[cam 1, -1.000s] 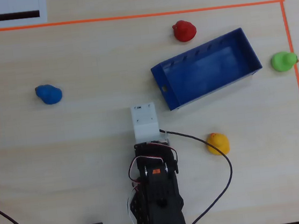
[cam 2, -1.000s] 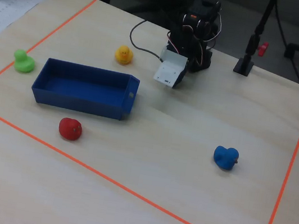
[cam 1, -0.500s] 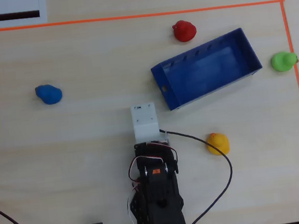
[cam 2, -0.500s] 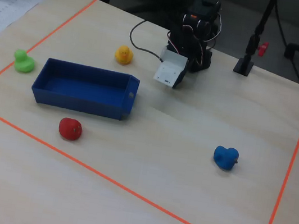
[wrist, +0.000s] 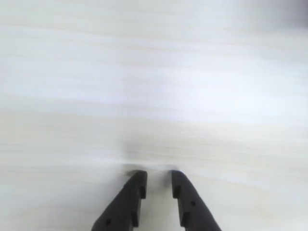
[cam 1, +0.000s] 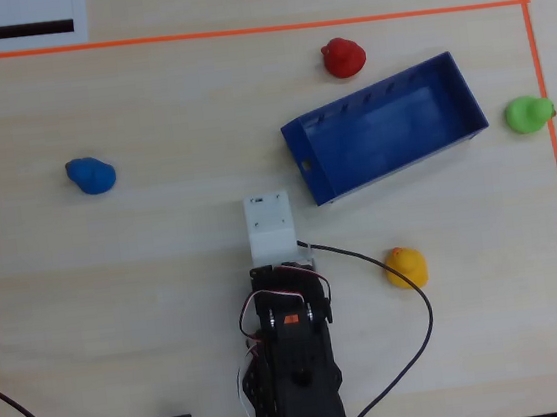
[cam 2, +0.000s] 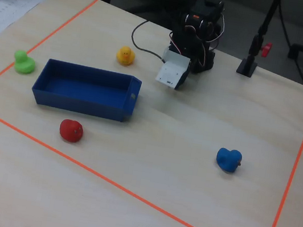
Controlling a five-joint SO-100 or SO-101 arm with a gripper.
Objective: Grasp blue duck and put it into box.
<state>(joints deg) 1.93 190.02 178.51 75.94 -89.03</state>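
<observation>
The blue duck (cam 1: 91, 176) sits alone on the wooden table at the left of the overhead view, and at the right in the fixed view (cam 2: 228, 159). The box (cam 1: 391, 133) is a dark-blue bin lying at an angle at the upper right, empty; it is at the left in the fixed view (cam 2: 83, 89). The arm is folded near its base, and its white camera housing (cam 1: 268, 226) covers the gripper from above. In the wrist view my gripper (wrist: 158, 174) hangs just above bare table, jaws a small gap apart and empty. The duck is well away from it, but the box is close by.
A red duck (cam 1: 343, 57) sits beyond the box, a green duck (cam 1: 528, 114) at its right end on the orange tape border (cam 1: 549, 137), and a yellow duck (cam 1: 406, 266) right of the arm. Black cables (cam 1: 427, 322) trail near the base.
</observation>
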